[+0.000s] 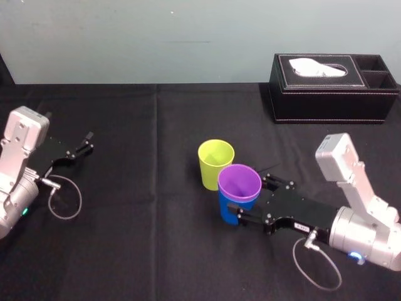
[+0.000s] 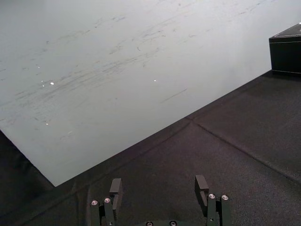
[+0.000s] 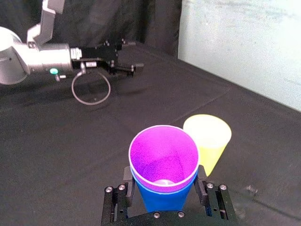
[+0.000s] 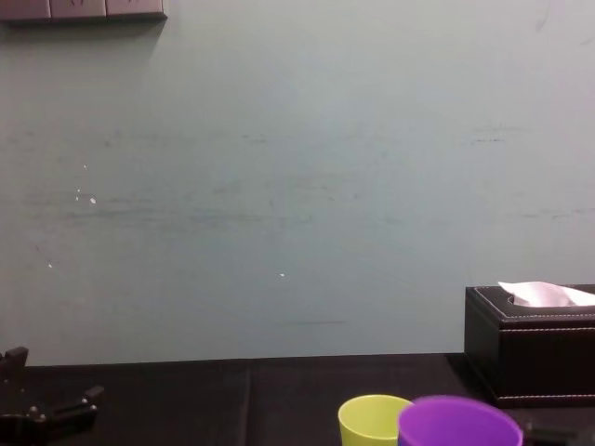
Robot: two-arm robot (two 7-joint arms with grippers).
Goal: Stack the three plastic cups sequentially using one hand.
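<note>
Held just above the middle of the table is a smooth, tapered purple plastic tumbler (image 1: 239,182), nested upright inside a blue plastic tumbler (image 1: 233,210) of like shape. Much of the blue wall shows below the purple rim. The purple one's mouth is open and its inside is bare. Just beside the pair, on the side away from the robot and slightly to its left, a lime-green plastic tumbler (image 1: 215,164) stands upright on its own. It is close to the purple rim, but I cannot tell whether they touch.

The black right gripper (image 1: 252,198) reaches in from the robot's right, low over the table. Its slim metal fingers (image 3: 202,190) are clenched on the blue tumbler, one on each side of it. The left gripper (image 1: 84,145) sits far off at the table's left, its fingers released and spread with nothing between them.

A black cloth (image 1: 138,238) with faint creases covers the table. At the far right a black stitched tissue box (image 1: 332,88) holds a white tissue (image 1: 316,66). Behind the table rises a pale grey-green wall (image 4: 297,186), lightly scuffed.
</note>
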